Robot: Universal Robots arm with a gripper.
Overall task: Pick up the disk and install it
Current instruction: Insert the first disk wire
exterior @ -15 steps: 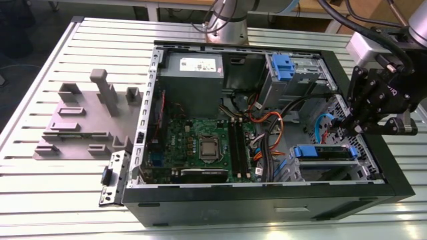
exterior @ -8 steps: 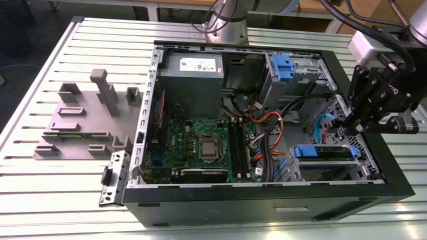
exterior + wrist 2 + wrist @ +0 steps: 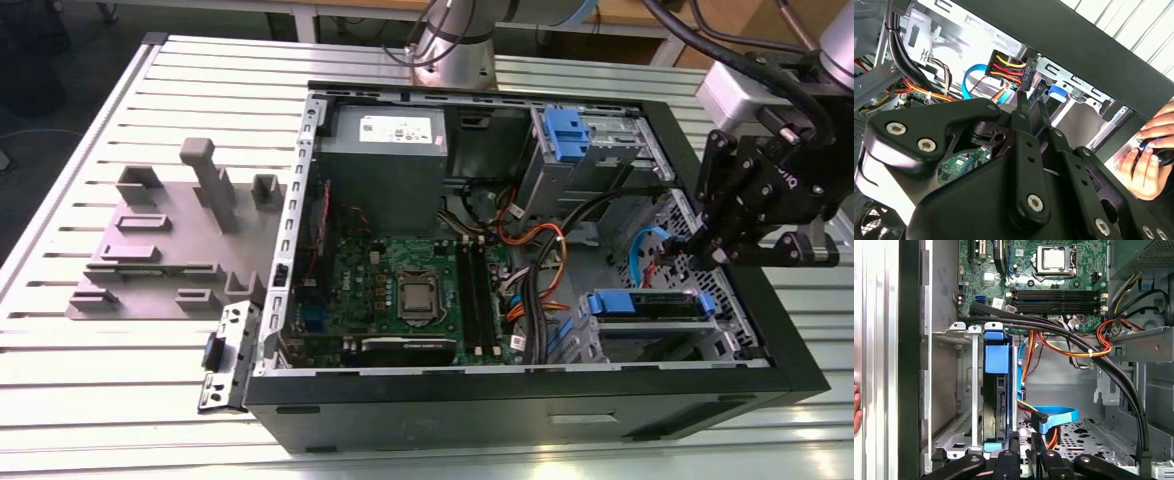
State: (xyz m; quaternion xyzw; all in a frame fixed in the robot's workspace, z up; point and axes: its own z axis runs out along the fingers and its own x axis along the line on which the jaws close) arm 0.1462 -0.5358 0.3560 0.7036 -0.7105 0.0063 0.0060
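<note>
The flat silver hard disk (image 3: pixel 650 303) (image 3: pixel 995 405) with blue plastic side rails is seen seated edge-on in the grey metal drive cage (image 3: pixel 946 437) of the open black computer case (image 3: pixel 534 400); the black gripper (image 3: pixel 701 250) (image 3: pixel 1030 102) (image 3: pixel 1025 445) is held near it, narrowly parted, with nothing gripped.

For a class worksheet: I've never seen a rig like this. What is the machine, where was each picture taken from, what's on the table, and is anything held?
A robot arm with a claw works over an open computer case on a slatted table. The exterior view looks from off the arm; both wrist views ride on the arm and look into the case. The disk, with blue rails, sits in a bay near the claw. A grey holder lies beside the case. Whether the claw grips anything, I cannot tell.
</note>
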